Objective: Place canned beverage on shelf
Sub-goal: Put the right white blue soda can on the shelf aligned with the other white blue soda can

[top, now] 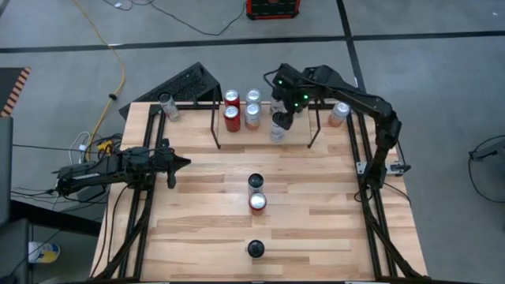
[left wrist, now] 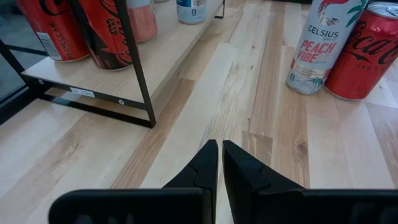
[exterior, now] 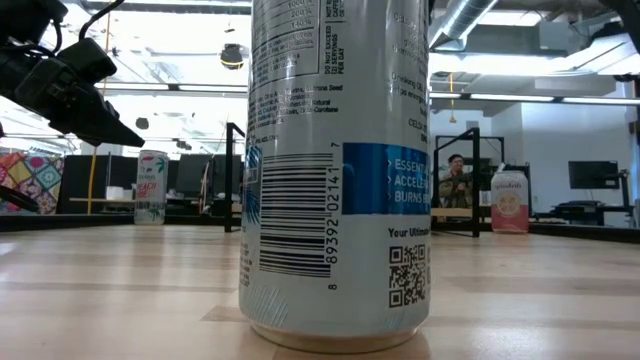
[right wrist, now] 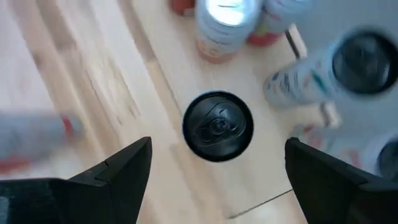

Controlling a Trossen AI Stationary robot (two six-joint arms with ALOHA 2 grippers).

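Black-lidded can (top: pixel 278 128) stands upright on the shelf (top: pixel 264 118), at the rack's front edge toward its right end. Right wrist view looks straight down on its dark lid (right wrist: pixel 217 126); nothing touches it.

Right gripper (top: pixel 282 118) sits directly above that can, fingers (right wrist: pixel 118 171) spread wide to either side of the lid, holding nothing.

Shelf runs along the far edge of the tabletop (top: pixel 316 213), thin black rods, pale wooden deck. Left of the black-lidded can, four more cans stand on it in a block: two red cans (top: pixel 231 109) and two pale cans (top: pixel 252 107).

Off the shelf: one can (top: pixel 166 105) at the tabletop's far left corner, one pink-and-white can (top: pixel 339 113) near the far right corner. In the middle of the tabletop, a dark-topped can (top: pixel 256 182) and a red can (top: pixel 257 203) just beside each other. A tall can (top: pixel 256 249) at the near edge, filling the low view.

Left gripper (top: pixel 181 163) hovers over the left side of the tabletop, fingers (left wrist: pixel 202 165) pressed together, empty.

A person (exterior: pixel 455 180) shows in the room behind.
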